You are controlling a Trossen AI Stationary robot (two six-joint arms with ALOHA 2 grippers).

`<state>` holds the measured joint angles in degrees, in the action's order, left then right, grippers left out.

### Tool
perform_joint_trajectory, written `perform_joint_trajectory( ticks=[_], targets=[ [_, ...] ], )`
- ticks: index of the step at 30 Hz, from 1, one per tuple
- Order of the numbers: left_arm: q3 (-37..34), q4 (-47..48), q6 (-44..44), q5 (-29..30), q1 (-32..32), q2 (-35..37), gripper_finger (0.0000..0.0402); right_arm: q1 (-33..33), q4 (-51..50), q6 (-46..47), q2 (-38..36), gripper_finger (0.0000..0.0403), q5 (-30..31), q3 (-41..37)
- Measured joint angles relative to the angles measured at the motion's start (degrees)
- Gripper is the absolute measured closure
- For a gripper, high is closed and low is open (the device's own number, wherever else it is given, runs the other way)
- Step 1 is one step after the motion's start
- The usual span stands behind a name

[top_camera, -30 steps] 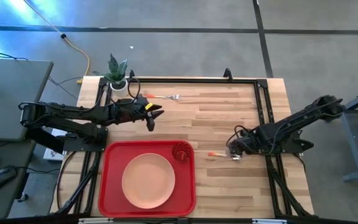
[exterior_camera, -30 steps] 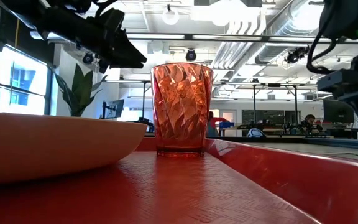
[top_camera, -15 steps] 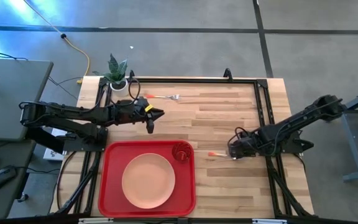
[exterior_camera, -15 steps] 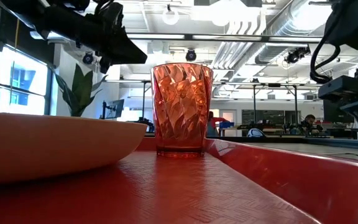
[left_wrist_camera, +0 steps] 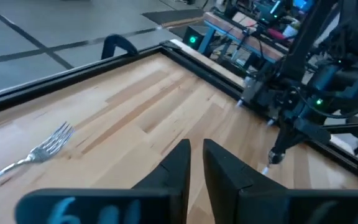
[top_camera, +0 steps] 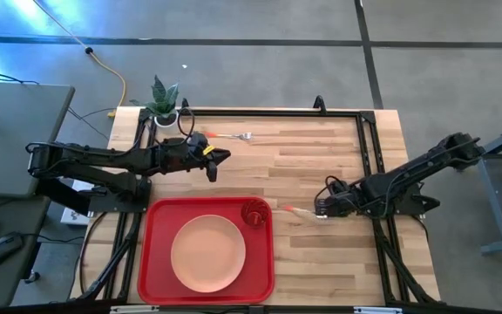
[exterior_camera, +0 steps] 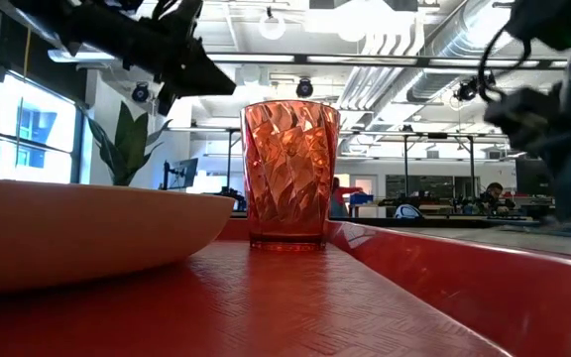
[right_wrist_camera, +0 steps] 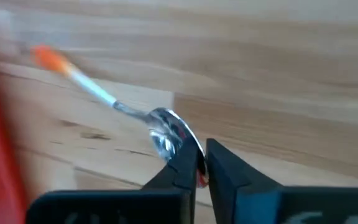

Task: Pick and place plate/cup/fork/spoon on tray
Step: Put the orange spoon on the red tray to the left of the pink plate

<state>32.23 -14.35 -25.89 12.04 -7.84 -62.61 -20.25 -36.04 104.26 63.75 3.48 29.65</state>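
Note:
The red tray [top_camera: 146,262] lies at the table's near edge. On it are the peach plate [top_camera: 207,253] and, in its far right corner, the red cup [top_camera: 255,212], standing upright. The fork [top_camera: 232,136] lies flat on the wood near the far edge, tines to the right. My left gripper [top_camera: 223,157] hovers just near of the fork, shut, with nothing between its fingers [left_wrist_camera: 176,168]. Right of the tray, my right gripper [top_camera: 321,211] is shut on the spoon [top_camera: 299,209]. My right gripper pinches the spoon's silver bowl [right_wrist_camera: 166,134] between its two fingertips. The fingers come from the table's right side, slanting down, roughly along the spoon. The orange-tipped handle [right_wrist_camera: 73,74] sticks out ahead toward the tray. Whether the handle is clear of the wood, I cannot tell.
A small potted plant [top_camera: 164,106] stands at the table's far left corner. A black frame rail [top_camera: 277,112] runs along the far and right edges. Bare wood lies between the fork and the tray.
My right gripper has taken hold of the spoon, risen a little and carried it a short way toward the tray. My left gripper has stayed high above the table near the fork.

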Motion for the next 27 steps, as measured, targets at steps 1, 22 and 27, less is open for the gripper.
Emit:
perform_joint_trajectory(
  ticks=[1,22,27],
  targets=[
    [1.25,1.90,0.70,-0.35,0.01,0.00,0.0353,0.00,-2.78,-0.52,0.00,0.0396,1.03,2.04],
    [47.23,46.68,23.91,-22.02,-2.11,-21.27,0.0292,14.96,-25.33,-45.06,9.83,0.0402,11.28,44.94],
    [55.13,54.23,26.49,-24.20,-2.33,-26.24,0.0308,18.08,-25.11,-57.67,18.06,0.0403,8.30,55.20]
  ],
)
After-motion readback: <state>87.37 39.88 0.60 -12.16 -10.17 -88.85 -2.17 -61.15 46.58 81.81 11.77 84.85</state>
